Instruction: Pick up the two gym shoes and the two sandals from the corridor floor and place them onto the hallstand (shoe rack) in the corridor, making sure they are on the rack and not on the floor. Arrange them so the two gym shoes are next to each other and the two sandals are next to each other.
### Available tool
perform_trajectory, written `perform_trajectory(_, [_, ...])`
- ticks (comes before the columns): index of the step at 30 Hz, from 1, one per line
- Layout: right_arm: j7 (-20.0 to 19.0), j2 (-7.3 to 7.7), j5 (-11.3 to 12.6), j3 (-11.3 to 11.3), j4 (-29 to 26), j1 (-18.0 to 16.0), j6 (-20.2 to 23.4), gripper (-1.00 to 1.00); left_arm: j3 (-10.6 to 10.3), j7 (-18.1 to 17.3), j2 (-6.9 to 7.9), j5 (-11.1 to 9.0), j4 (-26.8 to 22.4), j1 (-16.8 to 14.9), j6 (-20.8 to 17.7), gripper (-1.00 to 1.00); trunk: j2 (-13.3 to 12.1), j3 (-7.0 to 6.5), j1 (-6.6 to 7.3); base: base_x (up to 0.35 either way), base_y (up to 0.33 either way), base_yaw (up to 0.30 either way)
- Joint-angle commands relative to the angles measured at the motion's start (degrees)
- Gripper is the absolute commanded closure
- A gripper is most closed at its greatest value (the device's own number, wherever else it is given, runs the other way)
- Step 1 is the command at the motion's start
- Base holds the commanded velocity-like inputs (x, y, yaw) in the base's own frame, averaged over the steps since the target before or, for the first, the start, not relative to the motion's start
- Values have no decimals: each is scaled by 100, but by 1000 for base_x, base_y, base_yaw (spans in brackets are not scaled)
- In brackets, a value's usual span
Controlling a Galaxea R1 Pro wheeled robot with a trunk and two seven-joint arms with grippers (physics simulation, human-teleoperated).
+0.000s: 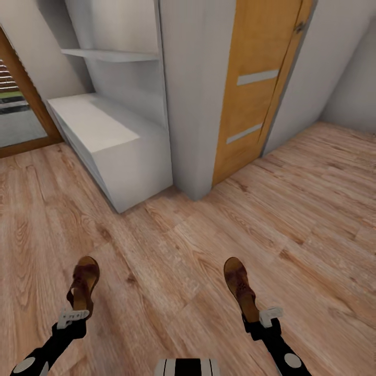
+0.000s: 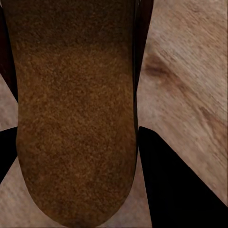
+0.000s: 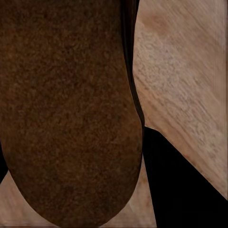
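Note:
Each gripper holds one brown sandal by its heel end, toe pointing away from me, over the corridor floor (image 1: 172, 261). My left gripper (image 1: 73, 316) is shut on the left sandal (image 1: 83, 284), whose tan insole (image 2: 76, 118) lies between the black fingers (image 2: 180, 190). My right gripper (image 1: 262, 315) is shut on the right sandal (image 1: 240, 287), whose dark brown surface (image 3: 66, 118) sits beside the black finger (image 3: 180, 190). The pale-grey hallstand (image 1: 99, 125) stands ahead at the left, its bench top bare. The gym shoes are out of view.
An upper shelf (image 1: 112, 54) of the hallstand juts from its back panel. A grey wall corner (image 1: 196, 104) and an orange-brown door (image 1: 256, 89) stand to its right. A glazed door (image 1: 15, 120) is at the far left.

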State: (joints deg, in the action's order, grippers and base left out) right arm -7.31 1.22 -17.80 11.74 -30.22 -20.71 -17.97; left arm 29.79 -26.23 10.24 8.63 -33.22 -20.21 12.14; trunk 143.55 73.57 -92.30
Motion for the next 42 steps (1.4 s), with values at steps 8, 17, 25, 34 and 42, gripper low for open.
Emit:
perform_trajectory(8, [83, 147, -13, 65, 1339, -1, -1394, 100, 42, 1368, -159, 145, 1081, 180, 887, 100, -10, -236, 21, 0, 0, -191])
perform_trajectory(17, [1002, 125, -9, 53, 1663, 6, -1559, 100, 8, 2650, -663, 1141, 1371, 210, 1138, 100, -22, -504, 45, 0, 0, -197])
perform_trajectory(25, [1090, 110, -3, 48, 1842, 6, -1560, 100, 21, 3179, -912, 1639, 1488, 219, 1191, 100, -71, -733, 85, 0, 0, -219])
perform_trajectory(34, [1092, 106, -4, 47, 1845, 6, -1560, 100, 19, 3178, -917, 1642, 1511, 220, 1194, 100, -432, -958, 282, 0, 0, -221])
perform_trajectory(42, [1092, 106, -8, 47, 1847, 6, -1559, 100, 19, 3177, -917, 1642, 1511, 220, 1194, 100, -753, -1158, 458, 0, 0, -221])
